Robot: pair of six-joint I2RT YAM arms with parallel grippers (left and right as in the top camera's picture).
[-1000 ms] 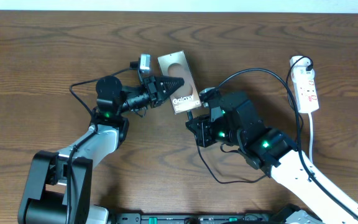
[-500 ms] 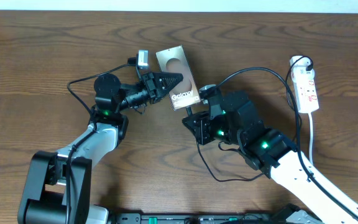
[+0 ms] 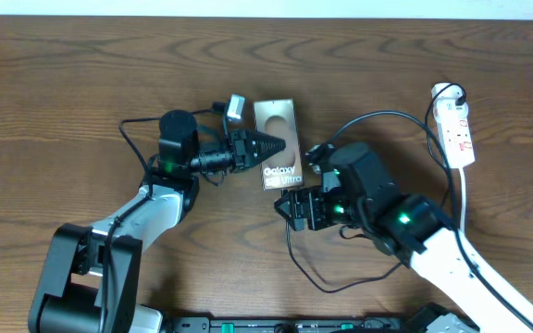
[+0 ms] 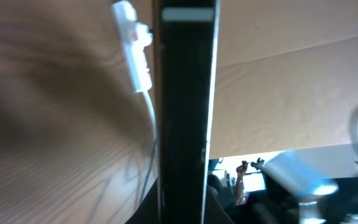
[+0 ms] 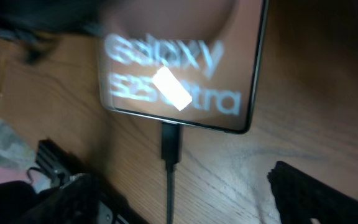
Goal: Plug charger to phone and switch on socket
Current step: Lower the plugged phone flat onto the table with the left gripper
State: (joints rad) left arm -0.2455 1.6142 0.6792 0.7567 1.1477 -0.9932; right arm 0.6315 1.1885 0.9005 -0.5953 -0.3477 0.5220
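Brown wood-grain table (image 3: 63, 83) fills every view, with a pale strip of wall along the far edge seen from overhead. Above it, toward the middle, the phone (image 3: 280, 153) is held up, its left margin covered by the dark, pointed fingers of the left gripper (image 3: 266, 144), which is clamped on that edge. The left wrist view gives only the phone's thin side as a dark upright bar, blurred, with the gripper's own fingers hard to make out. The phone is lifted well off the wood. The right wrist view is soft, cuts off the phone's upper part, and has a bright glare patch across the white lettering. It does show the connector tip of the charger (image 5: 170, 146) seated in the phone's bottom edge. The right gripper (image 5: 182, 186) stands wide apart on either side of the cable, touching nothing. From overhead the thin cable vanishes under the right arm, then reappears arcing toward the socket (image 3: 458, 129) near the table's right edge. There a black plug sits at the far end. The socket's red switch marks are too small to read, and its white cord passes behind the right arm.
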